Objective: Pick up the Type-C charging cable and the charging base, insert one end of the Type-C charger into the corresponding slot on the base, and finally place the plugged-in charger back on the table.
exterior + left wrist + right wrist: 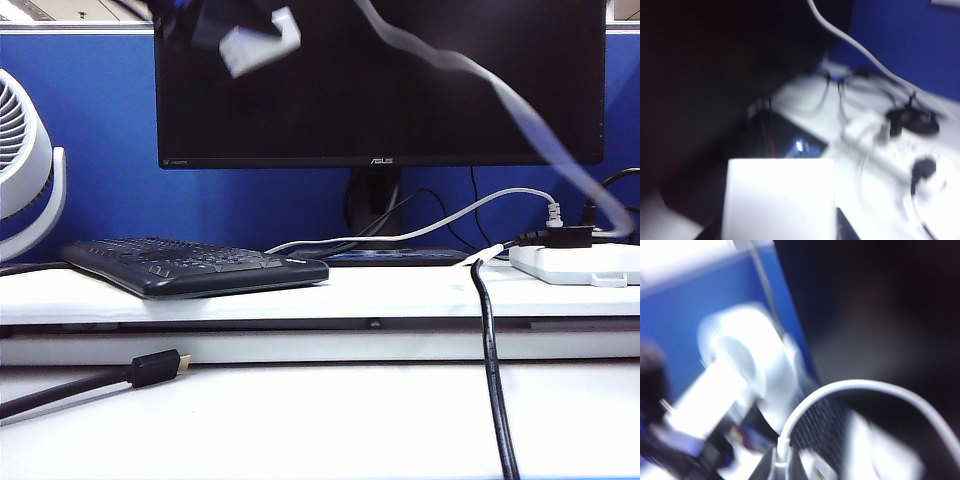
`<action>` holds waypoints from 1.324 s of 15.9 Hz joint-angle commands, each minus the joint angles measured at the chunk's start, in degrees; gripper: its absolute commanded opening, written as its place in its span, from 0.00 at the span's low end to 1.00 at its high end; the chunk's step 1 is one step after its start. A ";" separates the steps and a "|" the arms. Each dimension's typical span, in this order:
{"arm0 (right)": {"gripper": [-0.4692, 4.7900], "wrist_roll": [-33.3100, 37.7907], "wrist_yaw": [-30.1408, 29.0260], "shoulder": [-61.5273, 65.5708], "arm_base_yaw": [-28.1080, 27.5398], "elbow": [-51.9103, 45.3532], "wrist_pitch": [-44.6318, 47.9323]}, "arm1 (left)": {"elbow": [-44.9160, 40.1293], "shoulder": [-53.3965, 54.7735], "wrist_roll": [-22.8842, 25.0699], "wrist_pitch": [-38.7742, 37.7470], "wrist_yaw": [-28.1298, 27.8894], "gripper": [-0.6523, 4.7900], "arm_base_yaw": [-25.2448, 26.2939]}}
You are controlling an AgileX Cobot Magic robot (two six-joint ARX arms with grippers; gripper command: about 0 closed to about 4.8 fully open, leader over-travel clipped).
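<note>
The left gripper is up at the top of the exterior view, in front of the black ASUS monitor, clamped on the small white rectangular charging base, which hangs tilted and blurred well above the table. In the left wrist view the same brick fills the near foreground, pics too blurred to see the prongs. The right gripper is only seen in its own wrist view, jaws pinched tight on the thin white Type-C charging cable near its plug end; the cord loops up and over. In the exterior view that cable sweeps across the screen from top centre down toward the flat white power strip on the raised shelf at right. Black keyboard sits on the shelf at left, w/ a white fan beside it.
</note>
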 commanded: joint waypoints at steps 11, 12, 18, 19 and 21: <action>0.09 25.55 -12.09 -0.42 -0.04 0.20 40.19 | 0.55 -4.81 -26.23 40.68 24.76 0.32 -0.09; 0.09 26.29 -12.74 -0.42 -0.04 0.20 42.66 | 0.55 -4.81 -27.87 43.87 25.49 0.31 -0.09; 0.09 28.15 -18.73 -0.33 -0.04 0.17 46.49 | 0.55 -4.81 -36.68 56.33 22.73 0.28 -0.09; 0.09 28.33 -19.12 -0.31 -0.02 0.17 47.52 | 0.55 -4.81 -38.58 56.57 19.08 0.28 -0.09; 0.09 28.33 -19.23 -0.31 -0.02 0.17 48.89 | 0.55 -4.81 -43.08 56.57 14.58 0.28 -0.09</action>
